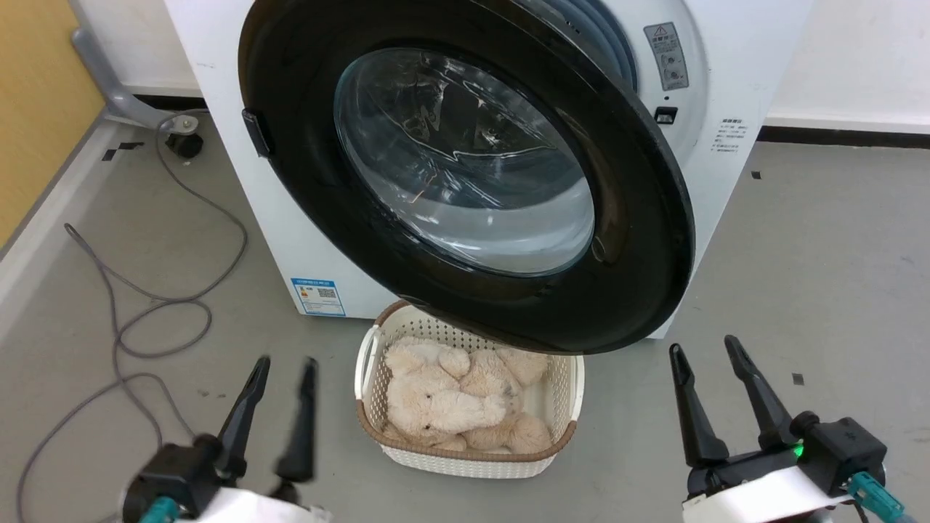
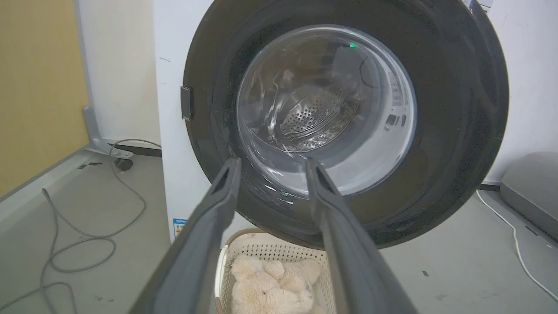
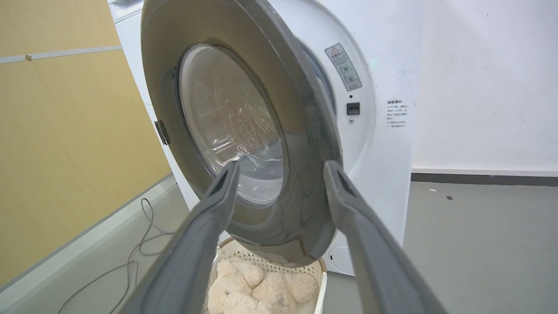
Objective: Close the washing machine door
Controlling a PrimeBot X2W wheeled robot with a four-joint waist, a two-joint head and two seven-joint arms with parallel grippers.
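Note:
The washing machine door [image 1: 639, 218], a big round black disc with a bulging clear glass window, stands partly open, hinged at its left side, swung out from the white washing machine [image 1: 734, 87]. The door [image 2: 457, 109] hangs over the basket, and the steel drum shows through its glass. In the right wrist view the door [image 3: 301, 165] is seen at a slant, with a gap to the machine front [image 3: 383, 87]. My left gripper [image 1: 285, 362] is open at the lower left, away from the door. My right gripper [image 1: 703, 350] is open at the lower right, just below the door's free edge.
A cream perforated basket [image 1: 559, 443] holding plush toys [image 1: 450, 399] sits on the floor under the door. Grey cables [image 1: 145, 305] loop on the floor at left, beside a yellow wall panel [image 1: 36, 109]. A grey object [image 2: 532, 192] lies at the right by the wall.

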